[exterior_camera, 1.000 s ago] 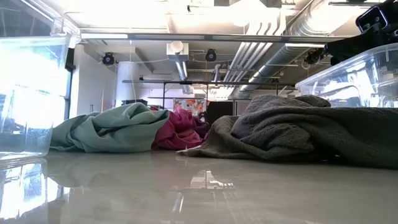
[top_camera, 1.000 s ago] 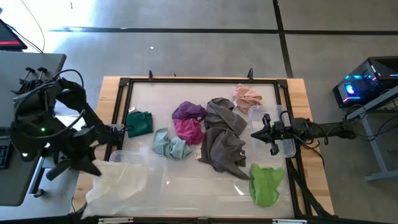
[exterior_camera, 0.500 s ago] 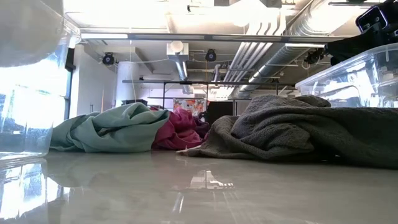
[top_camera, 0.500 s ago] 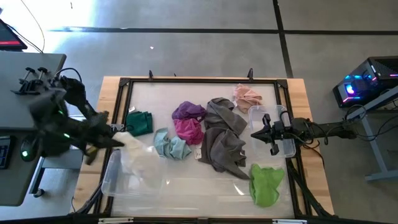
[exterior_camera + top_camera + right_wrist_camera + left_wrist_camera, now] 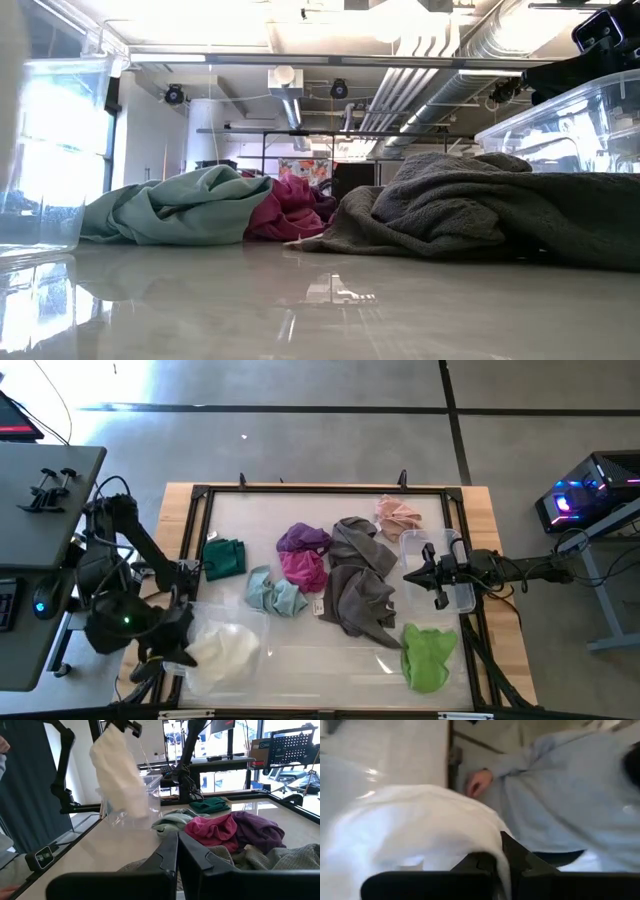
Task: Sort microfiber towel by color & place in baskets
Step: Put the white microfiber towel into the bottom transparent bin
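The left gripper (image 5: pixel 188 648), jaws pinched on the white towel (image 5: pixel 224 650), hangs it above the wide basket (image 5: pixel 300 665) — apparently near its rim. Released off-centre, it could drape outside. The right gripper (image 5: pixel 425 573) waits closed — empty — over the small basket (image 5: pixel 462 598).

Glossy table (image 5: pixel 330 300); clear plastic bin (image 5: pixel 560 115); nubbly grey towel (image 5: pixel 480 205).

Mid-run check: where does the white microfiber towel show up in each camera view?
High view: white microfiber towel, lower left, over the wide clear bin.
Low view: cannot tell.
Left wrist view: fills the frame's left.
Right wrist view: hanging upper left.
Shared landmark: magenta towel.
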